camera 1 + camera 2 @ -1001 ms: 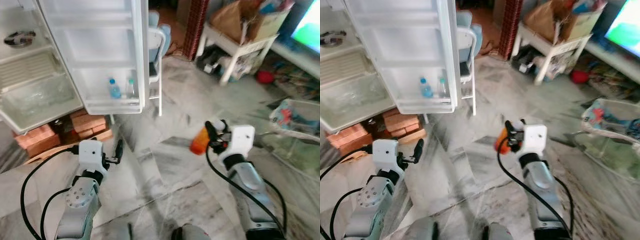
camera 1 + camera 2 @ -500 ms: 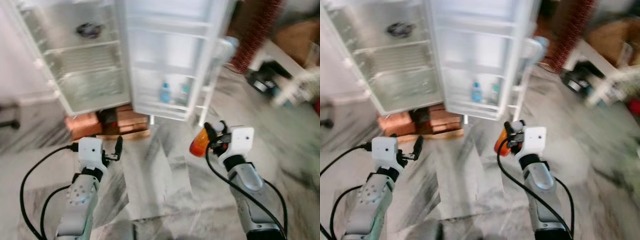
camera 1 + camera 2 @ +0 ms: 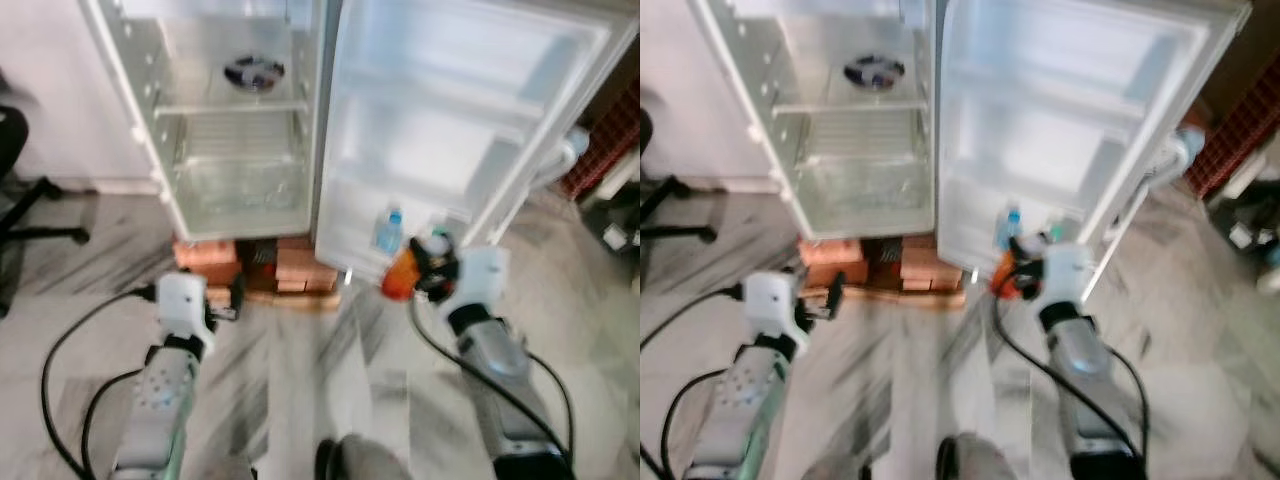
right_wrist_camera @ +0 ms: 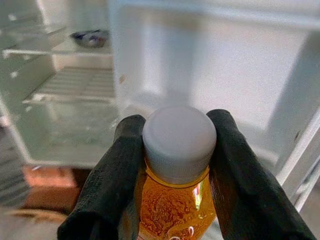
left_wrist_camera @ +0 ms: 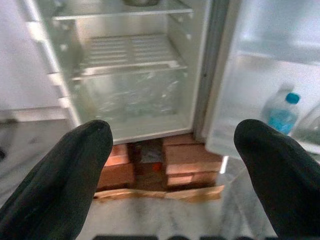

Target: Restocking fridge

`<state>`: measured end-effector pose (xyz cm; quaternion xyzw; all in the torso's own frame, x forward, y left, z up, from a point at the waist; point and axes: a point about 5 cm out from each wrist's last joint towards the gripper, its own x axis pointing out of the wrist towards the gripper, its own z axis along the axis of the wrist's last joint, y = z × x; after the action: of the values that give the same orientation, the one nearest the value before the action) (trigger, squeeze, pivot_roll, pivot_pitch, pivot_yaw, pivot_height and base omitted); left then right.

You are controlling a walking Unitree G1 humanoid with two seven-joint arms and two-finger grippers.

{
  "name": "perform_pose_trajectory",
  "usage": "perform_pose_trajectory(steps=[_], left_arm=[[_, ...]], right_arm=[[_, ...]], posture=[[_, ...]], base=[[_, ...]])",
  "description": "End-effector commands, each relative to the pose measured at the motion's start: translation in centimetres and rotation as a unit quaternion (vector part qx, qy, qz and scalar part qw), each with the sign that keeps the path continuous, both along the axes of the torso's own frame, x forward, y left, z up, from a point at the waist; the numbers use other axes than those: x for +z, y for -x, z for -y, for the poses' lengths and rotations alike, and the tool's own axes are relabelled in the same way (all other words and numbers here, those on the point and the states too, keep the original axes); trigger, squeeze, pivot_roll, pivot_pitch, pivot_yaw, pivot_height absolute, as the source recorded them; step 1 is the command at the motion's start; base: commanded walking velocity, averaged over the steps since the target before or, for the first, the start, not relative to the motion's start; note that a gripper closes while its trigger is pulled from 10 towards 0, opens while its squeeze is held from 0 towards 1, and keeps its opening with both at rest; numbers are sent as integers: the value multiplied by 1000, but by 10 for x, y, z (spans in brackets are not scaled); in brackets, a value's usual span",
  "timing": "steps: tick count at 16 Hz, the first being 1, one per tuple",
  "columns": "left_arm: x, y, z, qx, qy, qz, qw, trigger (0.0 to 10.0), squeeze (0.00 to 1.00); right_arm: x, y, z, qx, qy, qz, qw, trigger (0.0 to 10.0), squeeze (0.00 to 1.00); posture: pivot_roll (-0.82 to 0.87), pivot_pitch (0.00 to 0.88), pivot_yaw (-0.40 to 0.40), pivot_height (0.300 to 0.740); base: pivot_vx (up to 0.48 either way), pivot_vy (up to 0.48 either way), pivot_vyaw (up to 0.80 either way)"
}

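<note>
**Orange bottle carried up to the open fridge**

Nearest the camera, both silver arms reached forward over grey-veined marble floor (image 3: 290, 400). Right gripper (image 4: 172, 165) was pinched on an orange bottle (image 4: 176, 200), one black finger either side of its neck just under the white cap (image 4: 179, 141). Bottle's long axis ran across the fingers, cap end up, body hanging down. Left gripper (image 5: 175, 165) carried nothing; fingers spread wide, aimed at the lower fridge cavity.

Beyond the grippers: fridge (image 3: 130, 130) stood open, raised on red bricks (image 3: 235, 270) and a wooden board. Its door (image 3: 460, 130) swung out on the robot's right. In the head views the bottle (image 3: 400, 277) sat just in front of the door's lowest shelf, near a blue-capped water bottle (image 3: 389, 232) already standing there.

Further in: clear crisper drawer (image 5: 130, 97), wire-ribbed shelf above it, and a small dark dish (image 3: 254, 71) on the upper shelf.

Judgement: right arm was the one placed to stock. Door shelf lay straight ahead of the bottle and slightly above; main shelves lay ahead and to the left. Bottle already roughly upright for setting down. Head views blurred; exact gap to the door shelf not readable.
</note>
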<state>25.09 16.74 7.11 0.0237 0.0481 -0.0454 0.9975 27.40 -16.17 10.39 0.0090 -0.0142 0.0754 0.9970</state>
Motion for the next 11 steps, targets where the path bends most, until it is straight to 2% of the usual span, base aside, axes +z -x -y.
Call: perform_pose_trajectory(steps=[1, 8, 10, 11], left_arm=[[0, 0, -7, 6, -14, 2, 1000, 10000, 0], [-3, 2, -6, 11, -20, 0, 1000, 10000, 0], [-7, 6, -17, 45, -29, -19, 998, 10000, 0], [-10, 13, -21, 47, -33, -24, 998, 10000, 0]], right_arm=[[9, -2, -8, 9, -10, 24, 1000, 10000, 0], [8, -1, -8, 12, -8, 23, 1000, 10000, 0], [13, 0, -7, 13, 4, 36, 999, 10000, 0], [15, 2, -5, 11, 7, 40, 999, 10000, 0]], posture=[[85, 138, -79, 740], [87, 142, -84, 740], [83, 146, -84, 740], [88, 148, -88, 740]], base=[[480, 0, 0], [462, 0, 0], [0, 0, 0], [0, 0, 0]])
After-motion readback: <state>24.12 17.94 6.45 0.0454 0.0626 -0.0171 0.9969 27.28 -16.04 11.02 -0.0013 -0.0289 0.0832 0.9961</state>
